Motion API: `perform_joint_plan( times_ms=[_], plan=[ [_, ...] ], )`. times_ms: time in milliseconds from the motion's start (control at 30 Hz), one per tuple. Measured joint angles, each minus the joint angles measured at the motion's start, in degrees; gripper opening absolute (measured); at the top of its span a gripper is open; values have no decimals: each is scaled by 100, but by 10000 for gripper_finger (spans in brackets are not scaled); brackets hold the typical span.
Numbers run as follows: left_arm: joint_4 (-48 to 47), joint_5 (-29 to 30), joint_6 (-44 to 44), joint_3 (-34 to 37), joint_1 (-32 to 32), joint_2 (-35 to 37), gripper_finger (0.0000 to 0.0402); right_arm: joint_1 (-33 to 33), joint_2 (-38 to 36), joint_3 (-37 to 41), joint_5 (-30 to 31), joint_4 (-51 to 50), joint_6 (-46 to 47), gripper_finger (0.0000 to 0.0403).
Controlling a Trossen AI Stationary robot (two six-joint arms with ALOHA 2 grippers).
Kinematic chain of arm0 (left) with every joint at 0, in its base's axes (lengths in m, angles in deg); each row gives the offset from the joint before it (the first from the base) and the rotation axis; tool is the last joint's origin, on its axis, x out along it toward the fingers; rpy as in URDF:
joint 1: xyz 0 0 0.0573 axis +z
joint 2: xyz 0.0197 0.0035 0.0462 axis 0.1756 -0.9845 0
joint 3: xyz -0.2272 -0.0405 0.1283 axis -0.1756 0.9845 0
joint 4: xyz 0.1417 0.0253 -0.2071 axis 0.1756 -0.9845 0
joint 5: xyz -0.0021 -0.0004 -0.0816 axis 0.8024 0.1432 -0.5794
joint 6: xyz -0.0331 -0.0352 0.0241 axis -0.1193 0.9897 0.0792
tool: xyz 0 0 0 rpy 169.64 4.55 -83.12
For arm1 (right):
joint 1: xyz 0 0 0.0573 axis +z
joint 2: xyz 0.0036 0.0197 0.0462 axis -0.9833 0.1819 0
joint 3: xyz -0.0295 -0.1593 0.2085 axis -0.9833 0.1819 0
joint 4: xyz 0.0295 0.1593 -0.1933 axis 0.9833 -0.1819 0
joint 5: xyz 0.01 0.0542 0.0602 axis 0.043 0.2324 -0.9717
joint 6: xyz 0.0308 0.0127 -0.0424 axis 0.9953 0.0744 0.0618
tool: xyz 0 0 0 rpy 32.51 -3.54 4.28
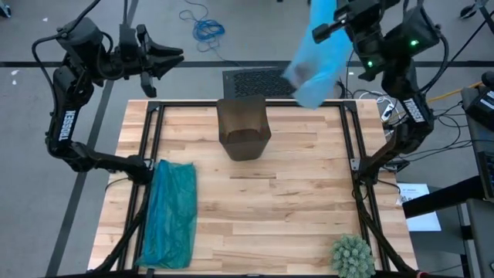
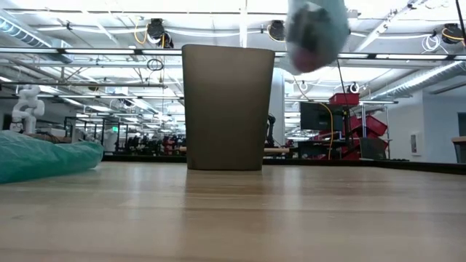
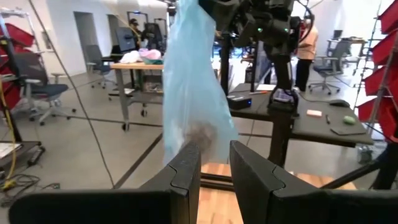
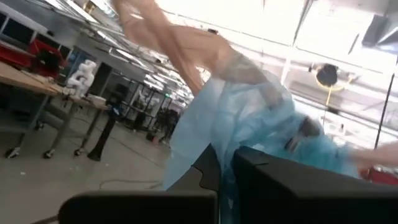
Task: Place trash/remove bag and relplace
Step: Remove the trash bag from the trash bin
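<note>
A small dark bin point(image 1: 244, 128) stands upright near the far edge of a pale wooden worktop point(image 1: 285, 201), and everything else is placed from it. Its inside looks dark and bare of any liner.

Above and beyond the bin, toward its right and past the worktop's far edge, the right claw point(image 1: 323, 31) is clenched on the top of a pale sky-blue bag point(image 1: 318, 62). The bag hangs free in the air, clear of the bin and the worktop. A dim brownish clump of trash point(image 3: 200, 134) shows through the thin plastic near the bottom of the bag.

The left claw point(image 1: 176, 58) is held in the air well to the bin's left and beyond the far edge, pointing toward the hanging bag. Its fingers point(image 3: 186, 169) stand slightly apart and grasp nothing.

A darker teal plastic bag point(image 1: 170, 212) lies flat on the worktop, to the bin's left and nearer the front. A spiky green ball point(image 1: 353, 255) sits at the front right corner, well apart from the bin.
</note>
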Motion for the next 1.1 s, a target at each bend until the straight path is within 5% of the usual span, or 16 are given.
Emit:
perform_joint_plan(
  times_ms=[167,400,600,833,1100],
  plan=[
    [0,184,3,0,-4,0,83,-69,-16,0,449,-1012,521,0],
    [0,228,6,0,-4,0,83,-272,-5,11,455,-3435,2936,0],
    [-5,271,9,0,-4,-40,83,-492,67,187,479,-4937,3946,0],
    [-24,280,35,0,-4,-134,83,-1020,-360,1828,-178,-4535,3993,0],
    [-50,378,41,0,-4,-153,83,-1802,-2120,4496,-244,-3262,3550,0]
  ],
)
